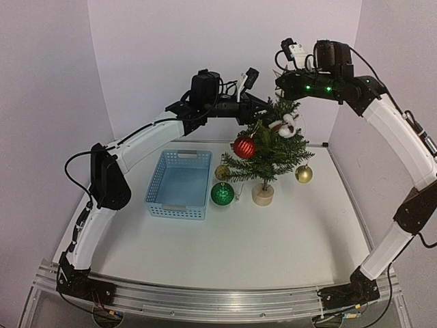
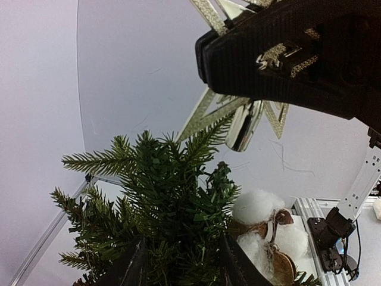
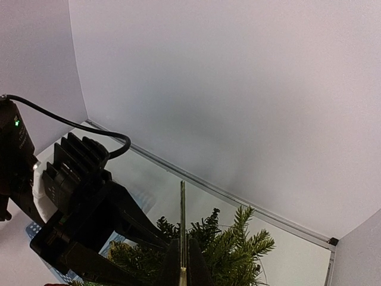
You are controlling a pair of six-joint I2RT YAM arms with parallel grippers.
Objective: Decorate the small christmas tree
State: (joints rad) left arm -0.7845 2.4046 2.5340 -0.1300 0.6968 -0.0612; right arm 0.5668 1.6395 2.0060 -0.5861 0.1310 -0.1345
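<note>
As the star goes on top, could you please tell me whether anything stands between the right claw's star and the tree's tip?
Nothing visible does. The gold star in the right claw hangs just above the tip of the small christmas tree; the left claw holds its branches lower down.

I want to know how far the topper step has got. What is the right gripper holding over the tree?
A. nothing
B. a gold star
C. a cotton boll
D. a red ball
B: the left wrist view shows a glittery gold star clamped in the right gripper, above the top of the small christmas tree.
</note>
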